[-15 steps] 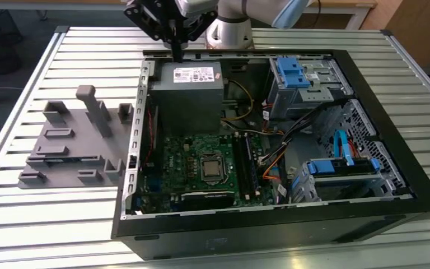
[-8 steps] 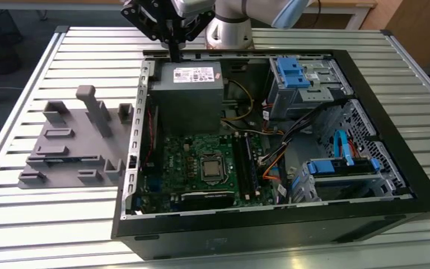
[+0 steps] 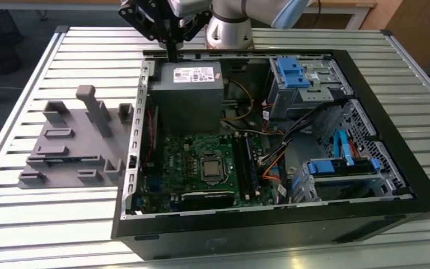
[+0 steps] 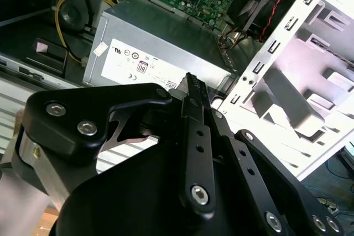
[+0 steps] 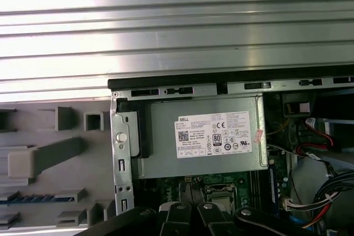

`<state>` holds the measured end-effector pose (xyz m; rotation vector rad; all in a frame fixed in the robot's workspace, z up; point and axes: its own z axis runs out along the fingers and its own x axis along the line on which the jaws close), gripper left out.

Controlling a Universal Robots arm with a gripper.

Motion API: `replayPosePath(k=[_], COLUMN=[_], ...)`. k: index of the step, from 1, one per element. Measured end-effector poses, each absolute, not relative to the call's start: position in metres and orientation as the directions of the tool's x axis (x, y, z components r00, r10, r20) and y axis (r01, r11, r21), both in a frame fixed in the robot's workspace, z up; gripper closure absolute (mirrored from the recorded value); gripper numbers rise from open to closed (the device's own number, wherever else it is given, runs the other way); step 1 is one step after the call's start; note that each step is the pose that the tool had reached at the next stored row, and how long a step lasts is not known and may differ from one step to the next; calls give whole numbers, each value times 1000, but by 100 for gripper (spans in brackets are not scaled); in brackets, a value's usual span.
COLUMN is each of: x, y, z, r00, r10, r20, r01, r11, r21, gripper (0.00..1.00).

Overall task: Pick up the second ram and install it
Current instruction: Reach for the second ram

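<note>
One blue ram stick [image 5: 36,198] sits in a slot of the grey holder [image 3: 73,140], which rests on the slatted surface [image 3: 51,224] to the exterior view's left of the open computer case [image 3: 275,224]. In the first wrist view I see it as a thin blue strip with dark chips along it, and I cannot tell whether it lies flat or stands on edge.

I judge it light and stiff but fragile: a thin board that should not be bent or squeezed hard, with contacts along one long edge that are best left untouched. I would take hold near the middle of its length, pinching across the two flat faces at the edge away from the contacts, so that it hangs level and does not twist.

As far as I can see, the jaws are closed tip to tip with nothing between them. They hang above the far edge of the case, over the grey power supply box [image 3: 188,89], touching nothing and well apart from the ram stick.
</note>
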<state>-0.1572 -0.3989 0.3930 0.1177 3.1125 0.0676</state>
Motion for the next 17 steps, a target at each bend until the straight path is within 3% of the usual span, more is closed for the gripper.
replayPosePath(k=[17], x=[-162], y=[-399], z=[393], r00=[-997], r10=[76], r20=[-24], r01=[75], r11=[996], r21=[44], gripper=[89])
